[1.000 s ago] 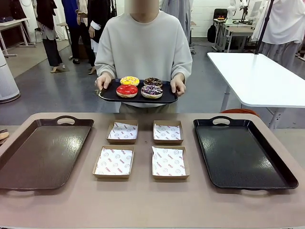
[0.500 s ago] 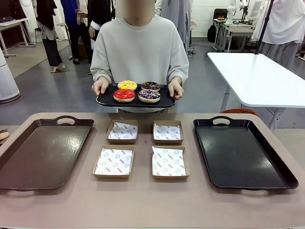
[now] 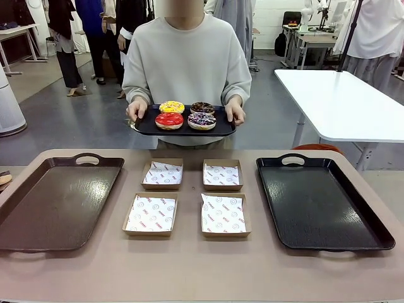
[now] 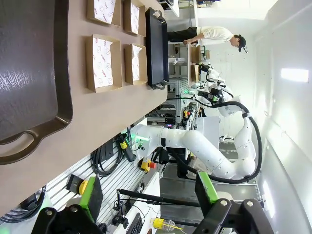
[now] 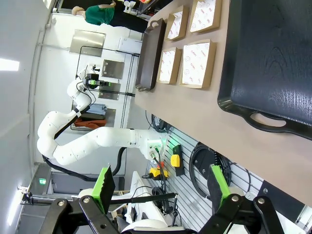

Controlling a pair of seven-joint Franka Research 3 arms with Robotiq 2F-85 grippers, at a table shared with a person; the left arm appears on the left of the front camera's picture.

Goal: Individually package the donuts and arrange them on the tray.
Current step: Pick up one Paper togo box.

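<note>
- Four donuts sit on a small black tray (image 3: 218, 130): the yellow-iced donut (image 3: 172, 106) and the chocolate-topped donut (image 3: 202, 107) on the side near the person, the red-glazed donut (image 3: 169, 120) and the sprinkled donut (image 3: 202, 120) on the side toward the table.
- A person in a pale sweater holds this tray in the air beyond the far edge of the table (image 3: 189, 265), with one hand (image 3: 136, 108) at one end and the other hand (image 3: 235, 112) at the opposite end.
- On the table stand four shallow cardboard boxes (image 3: 150, 214) in two rows of two. Each is lined with white paper that has small red words and round marks; the print is too small to read.
- A brown tray (image 3: 57, 202) lies to the left of the boxes, and a large black tray (image 3: 319, 202) to the right.
- The left gripper (image 4: 148, 195) has its green pads wide apart with nothing between them.
- The right gripper (image 5: 162, 187) is spread wide in the same way and holds nothing.
</note>
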